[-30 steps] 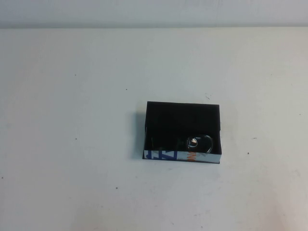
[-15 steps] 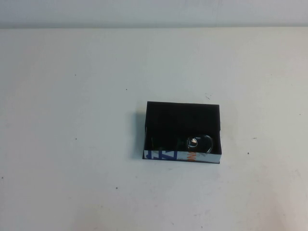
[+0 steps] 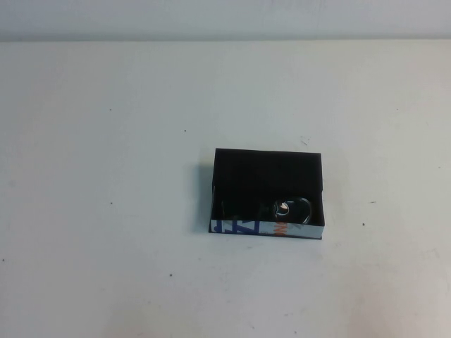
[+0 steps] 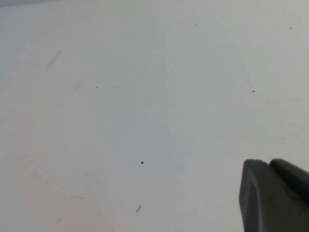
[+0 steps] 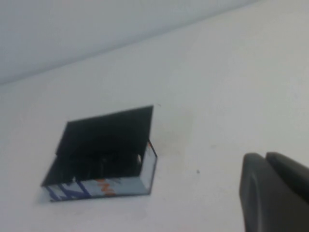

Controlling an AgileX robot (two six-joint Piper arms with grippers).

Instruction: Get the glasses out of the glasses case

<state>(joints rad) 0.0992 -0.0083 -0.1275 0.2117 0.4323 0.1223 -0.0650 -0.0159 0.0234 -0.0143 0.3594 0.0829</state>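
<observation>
The glasses case (image 3: 268, 190) is an open black box with a white front side (image 3: 266, 229) printed in blue and orange, right of the table's middle. The dark glasses (image 3: 285, 210) lie inside it near the front right, one lens catching light. The case also shows in the right wrist view (image 5: 104, 152); the glasses there are only dim shapes inside. Neither arm shows in the high view. My left gripper (image 4: 268, 165) is shut and empty over bare table. My right gripper (image 5: 264, 158) is shut and empty, away from the case.
The white table (image 3: 106, 211) has small dark specks. Its far edge meets a pale wall (image 3: 225, 17) at the back.
</observation>
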